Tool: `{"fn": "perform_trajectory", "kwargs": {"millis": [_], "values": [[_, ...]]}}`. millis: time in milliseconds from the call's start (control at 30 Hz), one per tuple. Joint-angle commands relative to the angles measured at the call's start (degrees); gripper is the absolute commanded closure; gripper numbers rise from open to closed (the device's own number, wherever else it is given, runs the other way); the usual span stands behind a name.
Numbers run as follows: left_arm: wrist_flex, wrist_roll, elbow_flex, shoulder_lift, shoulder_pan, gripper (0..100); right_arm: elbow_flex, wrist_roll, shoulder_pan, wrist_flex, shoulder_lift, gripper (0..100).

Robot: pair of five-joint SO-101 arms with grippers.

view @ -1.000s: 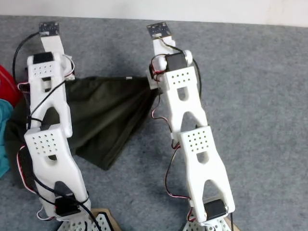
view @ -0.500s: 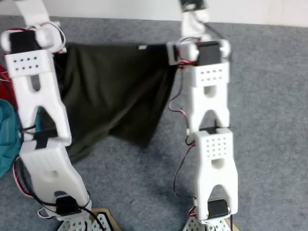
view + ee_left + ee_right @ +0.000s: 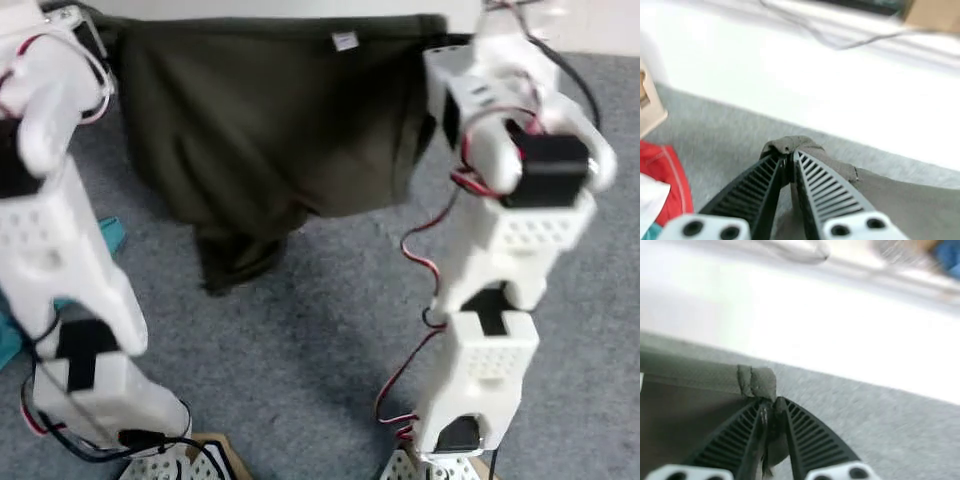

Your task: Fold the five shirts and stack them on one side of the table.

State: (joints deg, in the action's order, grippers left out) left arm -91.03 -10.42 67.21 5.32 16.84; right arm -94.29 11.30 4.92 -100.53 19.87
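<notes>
Left hand: Your left hand point(image 3: 790, 167) is clamped almost fully closed on one top corner of the dark olive fabric shirt point(image 3: 260, 120). A small wad of cloth is squeezed between its ribbed black fingers, high over the far edge of the grey felt-like tabletop point(image 3: 330, 330).
Right hand: Your right hand point(image 3: 769, 415) grips the opposite top corner the same way. Its jaws are all but closed on a folded tuft of cloth, also raised over the tabletop's far edge.
Why held so: With the two hands spread wide, the top edge is pulled nearly straight and the body hangs as one sheet. This looks like a shake-out, so you can lay the shirt flat on the tabletop before folding.
Where the shirt is: It hangs between your two arms above the far half of the tabletop. I cannot tell whether its lowest fold touches the tabletop.
How the shirt looks: The cloth is soft and matte, with a small white tag point(image 3: 345, 40) at the middle of the top edge. The upper part is fairly smooth, with broad diagonal creases. The lower edge is uneven and gathers into a crumpled droop toward the tabletop's left side.
Other cloth: A red cloth point(image 3: 665, 175) and a teal cloth point(image 3: 110, 235) lie at the tabletop's left edge.
</notes>
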Motion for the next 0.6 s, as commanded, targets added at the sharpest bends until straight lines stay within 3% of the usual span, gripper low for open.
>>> {"fn": "perform_trajectory", "kwargs": {"millis": [0, 233, 333, 567], "values": [[-1.58, -0.53, 1.80, -10.33, -2.33, 99, 0.75, 0.97, -3.65, -0.66, -8.75, 99.3], [-9.58, -0.26, 1.63, -16.31, -2.51, 99, 39.96, 5.01, -4.09, -0.48, -33.27, 99.3], [-9.49, -0.18, -1.01, -16.57, 2.51, 99, 53.32, 7.21, -4.53, -0.48, -43.38, 99.3], [-9.49, -0.18, -10.07, -16.75, 7.16, 99, 76.97, 14.15, -13.58, 0.75, -55.96, 99.3]]}}
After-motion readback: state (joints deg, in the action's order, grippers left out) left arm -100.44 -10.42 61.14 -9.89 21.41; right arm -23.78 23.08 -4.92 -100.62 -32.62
